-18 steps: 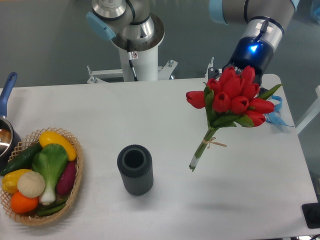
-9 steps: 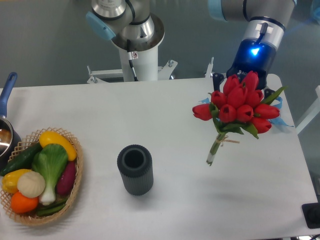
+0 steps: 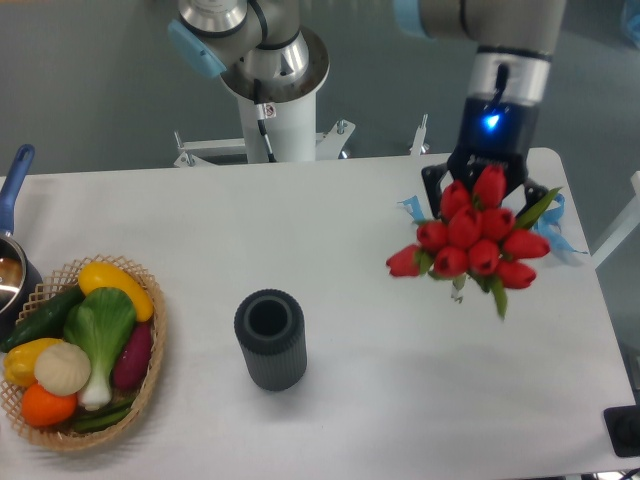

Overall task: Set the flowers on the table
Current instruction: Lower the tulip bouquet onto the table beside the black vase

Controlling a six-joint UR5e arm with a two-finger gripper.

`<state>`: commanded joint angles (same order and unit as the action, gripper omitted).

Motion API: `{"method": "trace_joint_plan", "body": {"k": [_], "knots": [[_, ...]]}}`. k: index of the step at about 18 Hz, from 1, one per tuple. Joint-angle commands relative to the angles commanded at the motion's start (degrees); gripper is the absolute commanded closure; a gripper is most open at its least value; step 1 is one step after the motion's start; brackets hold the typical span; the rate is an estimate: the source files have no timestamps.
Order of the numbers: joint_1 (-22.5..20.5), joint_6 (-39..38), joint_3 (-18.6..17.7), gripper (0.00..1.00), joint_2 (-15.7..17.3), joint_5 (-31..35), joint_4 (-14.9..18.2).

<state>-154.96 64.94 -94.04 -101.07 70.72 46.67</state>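
The flowers [image 3: 470, 240], a bunch of red tulips with green leaves, hang at the right side over the white table [image 3: 330, 230]. The blooms face the camera and hide most of the stems; only a short bit of stem shows under them. My gripper [image 3: 482, 180] is right behind and above the bunch, with its dark fingers [image 3: 432, 185] on either side of the blooms. It is shut on the flowers and holds them above the tabletop. The exact grip point is hidden by the blooms.
A dark ribbed cylindrical vase [image 3: 270, 338] stands mid-table. A wicker basket [image 3: 150, 370] of vegetables sits at the front left, with a pot with a blue handle [image 3: 12, 190] behind it. A light blue ribbon [image 3: 552, 232] lies by the right edge. The robot base [image 3: 270, 110] stands behind the table.
The gripper has turned and moved slightly right and down with the bunch. The stems, which slanted toward the lower left, have swung under the blooms and are nearly hidden.
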Motion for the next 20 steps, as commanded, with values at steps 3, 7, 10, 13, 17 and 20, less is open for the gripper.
{"method": "trace_joint_plan", "body": {"k": [3,7,10,13,17,20], "knots": [[2.6,0.5,0.1,0.64,-1.7,8.1,0.1],[4.9,3.7,0.7,0.64,-4.4,20.6,0.7],[6.6,5.0,0.5,0.64,-7.5,30.2,0.7],[8.2,5.5,1.5,0.64,-11.6,36.9,0.5],[10.5,5.5,4.1,0.64,-18.0,41.2,0.5],[10.6,5.5,4.6,0.64,-21.3,41.5,0.4]]}}
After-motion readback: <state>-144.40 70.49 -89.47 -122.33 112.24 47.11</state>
